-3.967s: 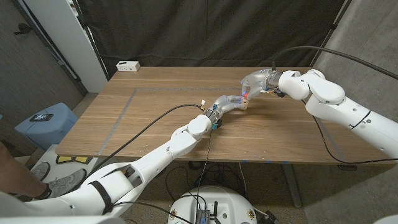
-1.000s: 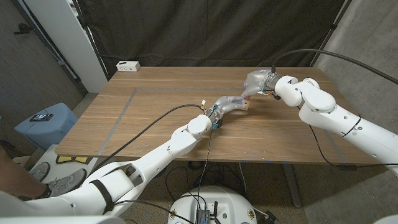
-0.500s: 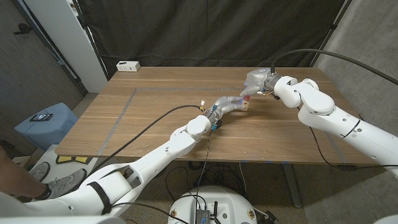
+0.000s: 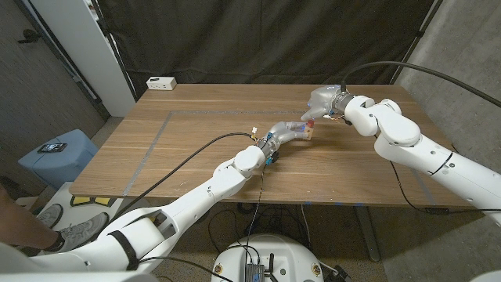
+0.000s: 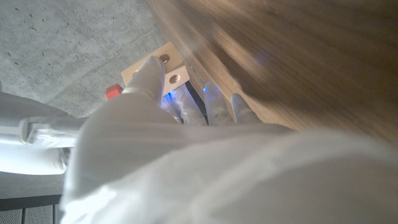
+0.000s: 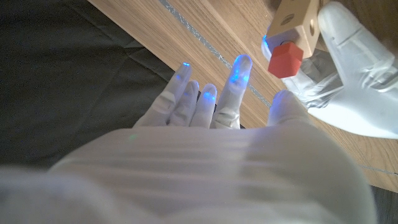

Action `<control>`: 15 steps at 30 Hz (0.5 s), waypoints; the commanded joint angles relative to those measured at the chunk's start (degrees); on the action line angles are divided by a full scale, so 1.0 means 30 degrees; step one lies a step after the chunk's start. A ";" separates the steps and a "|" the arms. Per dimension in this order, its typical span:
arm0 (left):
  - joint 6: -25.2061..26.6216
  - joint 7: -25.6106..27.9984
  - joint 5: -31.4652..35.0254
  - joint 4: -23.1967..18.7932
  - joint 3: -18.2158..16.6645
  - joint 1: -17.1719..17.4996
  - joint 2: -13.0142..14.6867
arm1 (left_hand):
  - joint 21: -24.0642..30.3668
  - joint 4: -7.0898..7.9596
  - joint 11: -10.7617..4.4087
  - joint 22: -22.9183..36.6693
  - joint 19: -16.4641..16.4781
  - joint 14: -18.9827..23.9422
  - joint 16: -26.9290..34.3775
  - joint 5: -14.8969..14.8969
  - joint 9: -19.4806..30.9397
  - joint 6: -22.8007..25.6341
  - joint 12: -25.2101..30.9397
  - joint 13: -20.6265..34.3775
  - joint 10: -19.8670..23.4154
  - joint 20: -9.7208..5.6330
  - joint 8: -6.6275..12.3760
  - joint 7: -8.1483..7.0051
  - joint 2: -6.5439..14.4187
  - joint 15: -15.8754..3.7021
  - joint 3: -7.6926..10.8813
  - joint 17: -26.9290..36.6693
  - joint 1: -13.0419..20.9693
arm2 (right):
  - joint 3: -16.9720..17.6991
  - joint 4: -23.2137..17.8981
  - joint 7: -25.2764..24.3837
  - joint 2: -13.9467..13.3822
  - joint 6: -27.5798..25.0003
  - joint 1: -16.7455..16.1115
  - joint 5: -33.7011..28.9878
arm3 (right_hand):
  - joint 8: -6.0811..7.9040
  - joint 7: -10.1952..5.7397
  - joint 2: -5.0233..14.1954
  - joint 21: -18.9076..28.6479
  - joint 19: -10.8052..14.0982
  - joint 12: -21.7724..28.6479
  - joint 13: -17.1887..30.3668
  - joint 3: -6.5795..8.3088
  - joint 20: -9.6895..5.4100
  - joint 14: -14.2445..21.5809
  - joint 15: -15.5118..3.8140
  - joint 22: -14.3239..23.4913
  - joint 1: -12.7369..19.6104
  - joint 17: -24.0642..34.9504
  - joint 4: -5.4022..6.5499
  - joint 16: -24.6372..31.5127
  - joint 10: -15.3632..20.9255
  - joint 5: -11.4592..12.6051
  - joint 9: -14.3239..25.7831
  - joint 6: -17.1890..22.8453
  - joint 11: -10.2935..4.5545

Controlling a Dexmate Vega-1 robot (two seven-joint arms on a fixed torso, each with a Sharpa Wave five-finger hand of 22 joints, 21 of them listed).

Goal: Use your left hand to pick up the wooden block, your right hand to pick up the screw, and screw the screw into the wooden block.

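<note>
Our left hand (image 4: 288,131) has its fingers (image 5: 149,71) wrapped around the wooden block (image 5: 160,65), held just above the surface (image 4: 188,149) near its middle, with the red-headed screw (image 6: 285,59) sitting in the block's side. Our right hand (image 4: 321,102) is just beside it, fingers (image 6: 239,71) spread and grasping nothing (the red head lies just off the thumb, apart from it). Farther out, a small white box (image 4: 161,82) rests at the surface's far left corner and a blue bin (image 4: 56,153) stands on the floor.
</note>
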 commanded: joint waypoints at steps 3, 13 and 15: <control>-0.0005 -0.0066 0.0001 -0.0007 -0.0027 -0.0028 0.0056 | 0.0000 -0.0017 0.0012 0.0102 0.0112 0.0062 0.0031 0.0153 0.0074 0.0056 0.0148 0.0110 0.0106 0.0156 0.0142 0.0024 0.0247 -0.0979 0.0154 -0.0005 0.0006 | 0.0786 -0.0252 -0.0655 0.0101 -0.0804 -0.0604 0.0676 | -0.0453 0.0040 0.0061 -0.0105 -0.0184 -0.0148 0.0076 -0.0176 -0.0351 -0.0156 -0.1864 0.0034 -0.0427 0.0031 0.0052 -0.0095 -0.0121 0.0150 0.0083 -0.0575 0.0385; -0.0042 -0.0009 -0.0008 0.0090 -0.0073 -0.0088 0.0008 | 0.0003 -0.0019 -0.0007 0.0103 0.0111 0.0070 0.0026 0.0154 0.0072 0.0071 0.0157 0.0114 0.0112 0.0139 0.0150 0.0105 0.0224 -0.0967 0.0169 -0.0010 -0.0017 | 0.1920 -0.0518 -0.2584 0.0235 -0.1708 -0.1706 0.2635 | -0.1143 0.0220 0.0207 -0.0146 -0.0320 -0.0276 0.0092 -0.0316 -0.0203 -0.0301 -0.1651 0.0031 -0.0629 0.0035 0.0004 -0.0249 -0.0272 0.0151 0.0105 -0.1369 0.0583; -0.0046 -0.0018 -0.0009 0.0099 -0.0074 -0.0101 0.0005 | 0.0003 -0.0016 0.0007 0.0103 0.0109 0.0062 0.0023 0.0153 0.0072 0.0076 0.0154 0.0115 0.0103 0.0152 0.0152 0.0103 0.0221 -0.0969 0.0169 -0.0010 -0.0024 | 0.2159 -0.0549 -0.2946 0.0258 -0.1867 -0.1926 0.3189 | -0.1293 0.0224 0.0247 -0.0150 -0.0336 -0.0297 0.0094 -0.0329 -0.0187 -0.0341 -0.1531 0.0030 -0.0644 0.0038 -0.0011 -0.0278 -0.0307 0.0152 0.0108 -0.1585 0.0618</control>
